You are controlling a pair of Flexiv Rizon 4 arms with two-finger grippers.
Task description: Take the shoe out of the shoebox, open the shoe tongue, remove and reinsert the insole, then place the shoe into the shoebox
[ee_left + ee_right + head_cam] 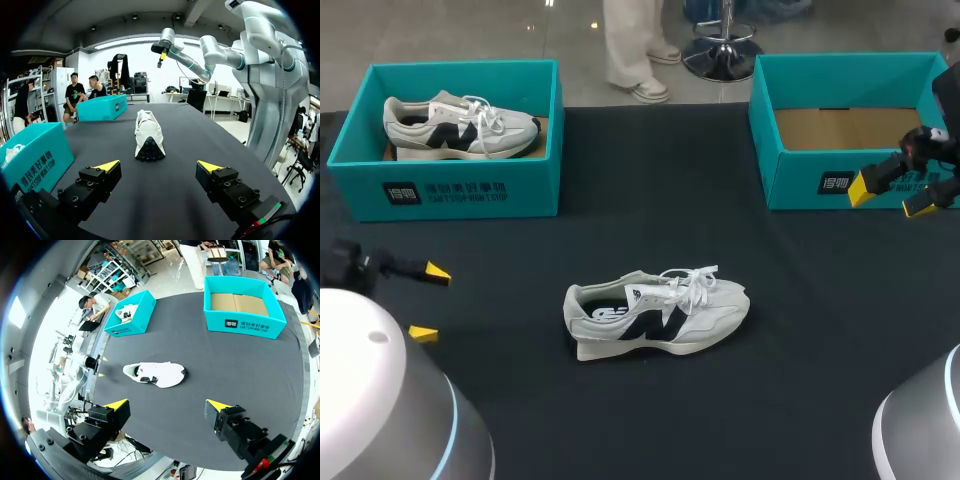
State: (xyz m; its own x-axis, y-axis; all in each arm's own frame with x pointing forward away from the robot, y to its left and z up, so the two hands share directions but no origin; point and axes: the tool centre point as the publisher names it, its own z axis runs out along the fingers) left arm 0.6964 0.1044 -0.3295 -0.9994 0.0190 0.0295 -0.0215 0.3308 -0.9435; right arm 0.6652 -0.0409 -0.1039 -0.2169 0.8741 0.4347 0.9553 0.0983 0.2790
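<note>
A white and grey shoe (655,312) with a black side mark stands upright on its sole in the middle of the black table, toe toward my right, outside both boxes. My left gripper (430,302) hovers open and empty at the table's left; the shoe (148,135) lies well ahead of its fingers. Short of the empty teal shoebox (800,185) at the far right, my right gripper (890,198) is open and high over the table. From there the shoe (156,374) shows far below, with nothing between the gripper's (168,405) fingers.
A second teal shoebox (460,190) at the far left holds another white shoe (460,127). In the left wrist view that box (35,155) stands close beside my left gripper (158,167). Bare black cloth surrounds the middle shoe.
</note>
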